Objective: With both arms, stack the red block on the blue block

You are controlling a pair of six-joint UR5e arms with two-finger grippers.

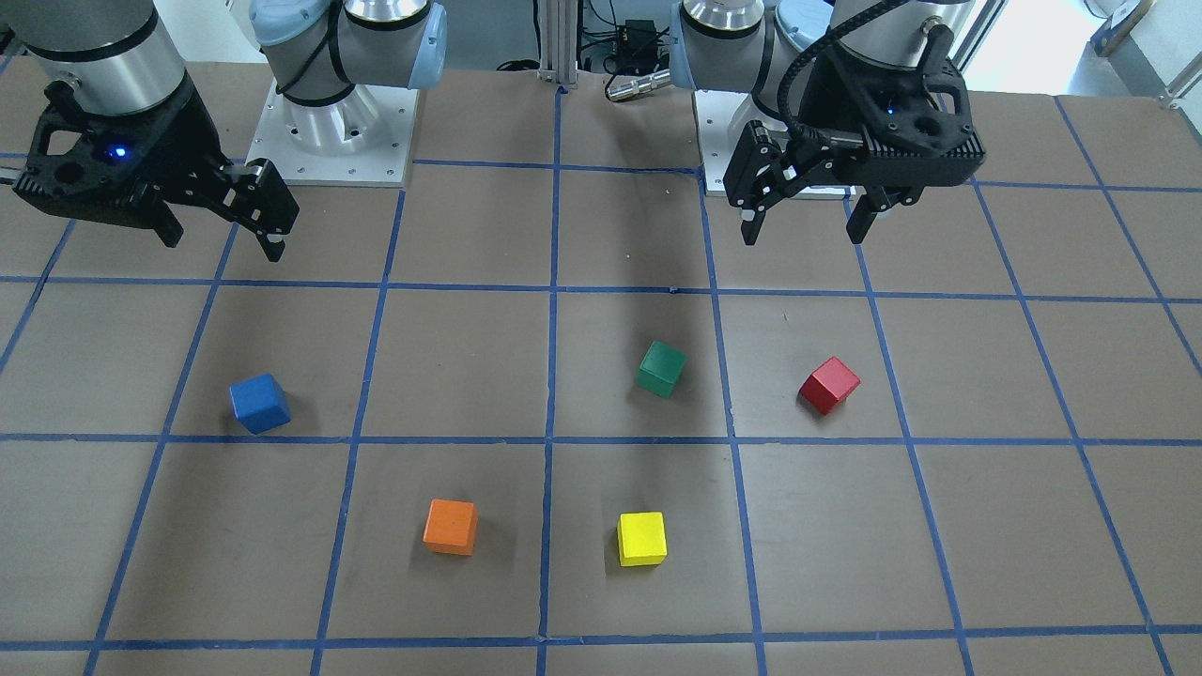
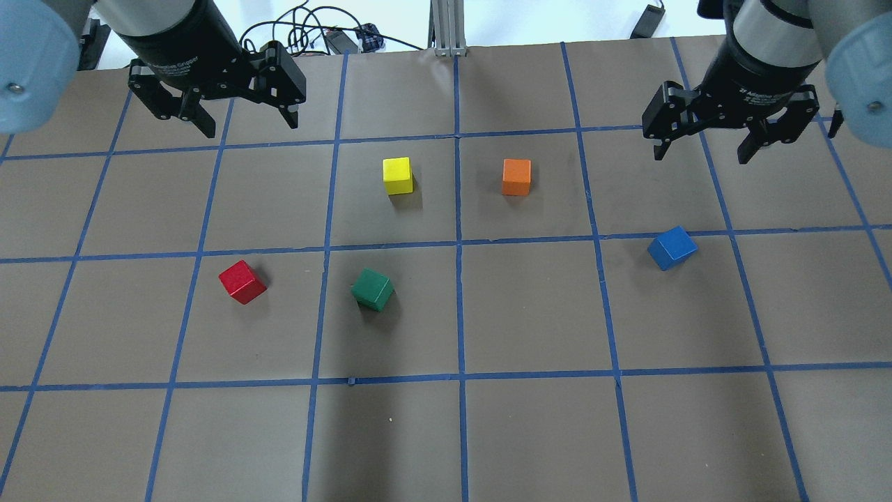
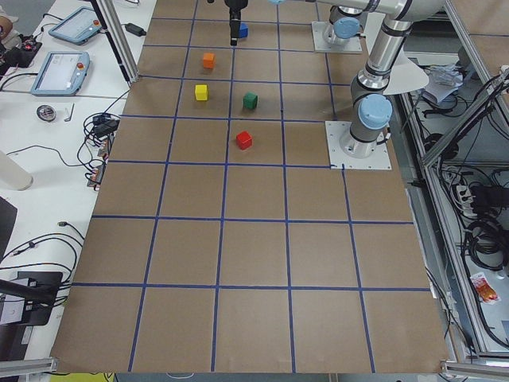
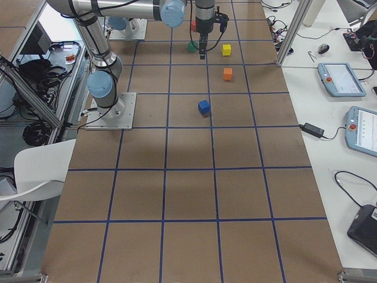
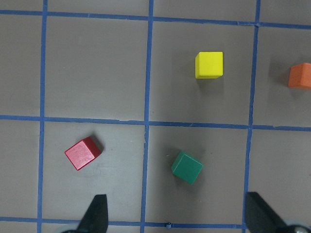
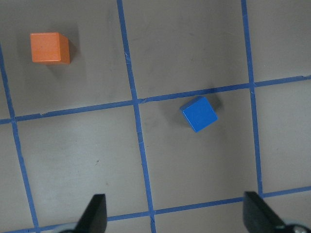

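The red block [image 2: 242,282] lies on the brown gridded table on my left side; it also shows in the front view [image 1: 829,385] and the left wrist view [image 5: 82,153]. The blue block [image 2: 672,247] lies on my right side, also in the front view [image 1: 260,403] and the right wrist view [image 6: 199,113]. My left gripper [image 2: 251,129] hangs open and empty above the table, apart from the red block. My right gripper [image 2: 701,159] hangs open and empty, apart from the blue block. Both also show in the front view, left [image 1: 803,235] and right [image 1: 223,246].
A green cube [image 2: 372,289] lies just right of the red block. A yellow cube [image 2: 398,176] and an orange cube [image 2: 516,176] lie farther out near the middle. The arm bases [image 1: 329,141] stand at the table's robot side.
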